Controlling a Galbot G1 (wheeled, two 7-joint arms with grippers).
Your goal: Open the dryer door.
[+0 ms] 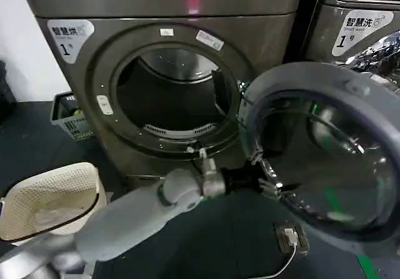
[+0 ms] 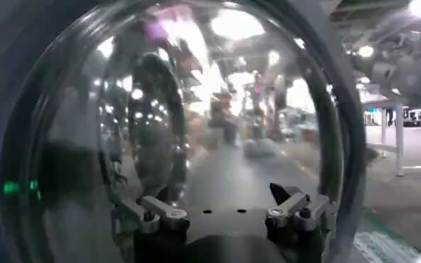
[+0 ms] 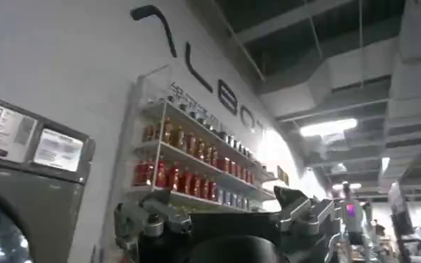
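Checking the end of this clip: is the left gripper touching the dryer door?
Cannot tell. In the head view the left gripper meets the lower inner edge of the open dryer door, but no contact or gap shows plainly.

The dryer door [image 1: 325,147] has a matt grey plastic inner face around glossy, reflective glass. Left of it, the dryer [image 1: 156,4] body looks brushed bronze-grey metal.

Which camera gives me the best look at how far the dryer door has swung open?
The head view: the dryer door hangs wide open, clear of the drum opening, with the left gripper at its rim. The left wrist view gives the door's glass close up, not its angle. The right wrist view faces a shelf.
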